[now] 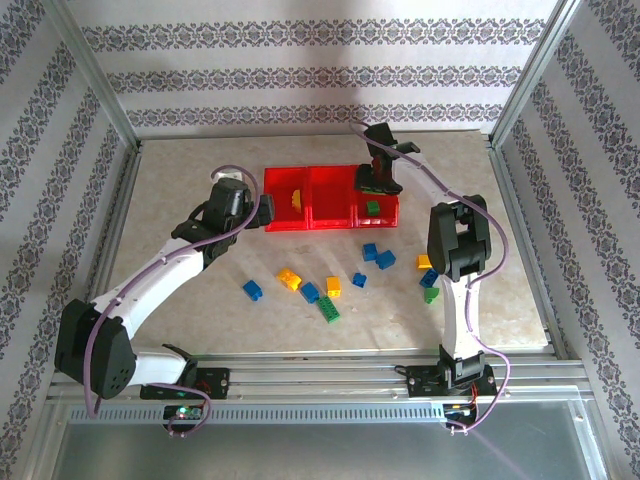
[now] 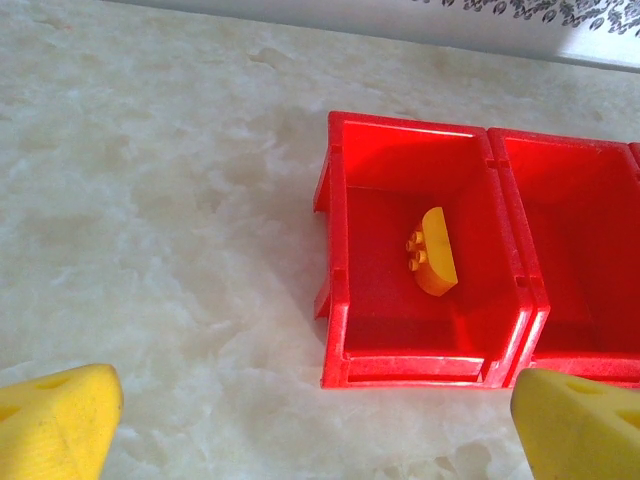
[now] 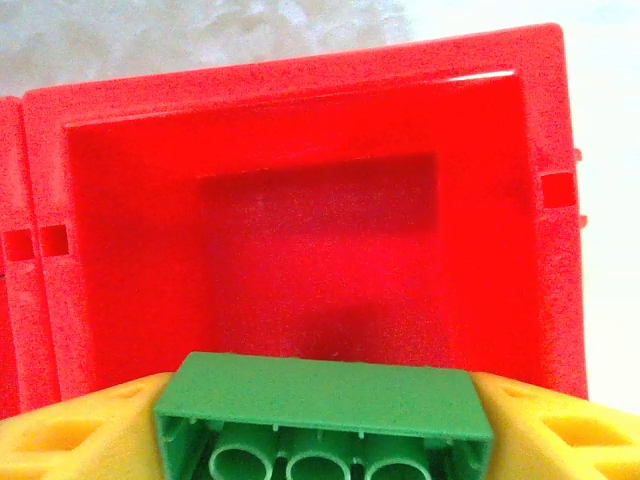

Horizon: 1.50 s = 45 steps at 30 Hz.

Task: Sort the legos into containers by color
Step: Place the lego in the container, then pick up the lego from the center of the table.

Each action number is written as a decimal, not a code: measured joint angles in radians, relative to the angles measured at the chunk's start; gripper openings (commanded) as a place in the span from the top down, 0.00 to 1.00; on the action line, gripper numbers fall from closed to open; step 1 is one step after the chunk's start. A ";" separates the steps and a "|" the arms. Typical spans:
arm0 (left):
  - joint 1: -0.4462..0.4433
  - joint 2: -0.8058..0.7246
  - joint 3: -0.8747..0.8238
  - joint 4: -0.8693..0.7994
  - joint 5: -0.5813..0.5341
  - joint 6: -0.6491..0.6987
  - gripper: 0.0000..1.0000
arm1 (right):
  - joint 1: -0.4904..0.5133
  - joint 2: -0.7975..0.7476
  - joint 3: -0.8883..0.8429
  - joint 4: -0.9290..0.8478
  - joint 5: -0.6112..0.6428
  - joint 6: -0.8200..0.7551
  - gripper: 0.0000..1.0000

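Three joined red containers (image 1: pixel 330 224) stand at the back middle of the table. A yellow-orange curved lego (image 2: pixel 433 252) lies in the left bin (image 2: pixel 340 300), also visible from above (image 1: pixel 297 199). My left gripper (image 2: pixel 320 430) hangs open and empty just beside that bin, left of it in the top view (image 1: pixel 262 208). My right gripper (image 3: pixel 320 432) hovers over the right bin (image 3: pixel 300 90), shut on a green lego (image 3: pixel 320 395) held underside up between both yellow fingers (image 3: pixel 70 440). From above, the green lego (image 1: pixel 372 208) shows under the gripper (image 1: pixel 376 192).
Loose legos lie in front of the bins: blue ones (image 1: pixel 252 290) (image 1: pixel 386 260) (image 1: pixel 309 293), yellow ones (image 1: pixel 289 279) (image 1: pixel 333 286) and a long green one (image 1: pixel 329 311). More sit by the right arm (image 1: pixel 428 278). Metal frame posts edge the table.
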State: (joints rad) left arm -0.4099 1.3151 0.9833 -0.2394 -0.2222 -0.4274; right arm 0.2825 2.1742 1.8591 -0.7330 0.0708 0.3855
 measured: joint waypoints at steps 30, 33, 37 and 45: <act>-0.027 -0.112 -0.172 -0.007 0.126 -0.100 0.00 | 0.017 -0.347 -0.246 0.022 0.050 0.036 0.02; -0.089 -0.112 -0.174 -0.007 0.109 -0.151 0.03 | 0.017 -0.422 -0.327 0.031 0.074 0.057 0.02; -0.173 -0.098 -0.177 -0.007 0.074 -0.237 0.10 | 0.017 -0.504 -0.420 0.037 0.103 0.080 0.02; -0.325 0.017 -0.177 -0.012 -0.003 -0.402 0.12 | 0.017 -0.622 -0.527 0.055 0.131 0.110 0.02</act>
State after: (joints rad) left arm -0.7353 1.3319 0.8062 -0.2512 -0.2249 -0.8291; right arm 0.2993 1.5520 1.3323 -0.6777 0.2020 0.4953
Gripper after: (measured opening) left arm 0.886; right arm 0.983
